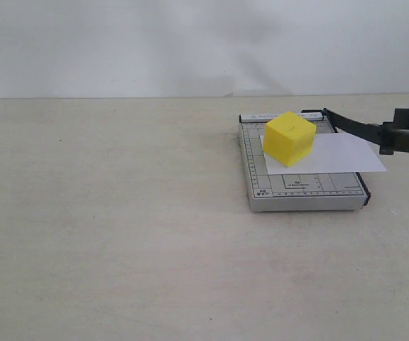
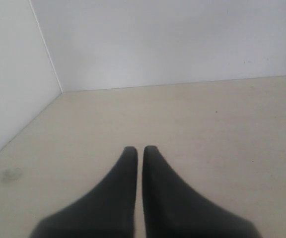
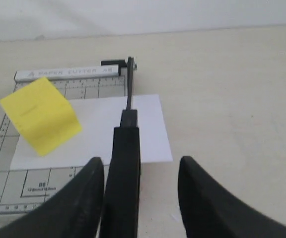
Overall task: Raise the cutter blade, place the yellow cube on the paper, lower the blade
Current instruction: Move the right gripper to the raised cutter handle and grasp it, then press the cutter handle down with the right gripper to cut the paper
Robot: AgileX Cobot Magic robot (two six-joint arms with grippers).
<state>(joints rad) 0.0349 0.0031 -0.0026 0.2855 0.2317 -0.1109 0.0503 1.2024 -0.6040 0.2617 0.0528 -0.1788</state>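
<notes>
While my right pincer (image 3: 142,161) is spread open around the long black cutter blade's handle (image 3: 125,168), the blade is up, so the bright yellow plastic cube (image 3: 41,114) sits safely on the plain white paper (image 3: 103,131).

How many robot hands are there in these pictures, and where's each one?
2. The right hand is open, with the cutter blade handle between its fingers. The left hand, fingers together, is over the table; the outside camera doesn't show it.

Left claw (image 2: 139,149), 2 black fingers (image 2: 125,173) a sliver apart, over beige tabletop (image 2: 222,129).
</notes>
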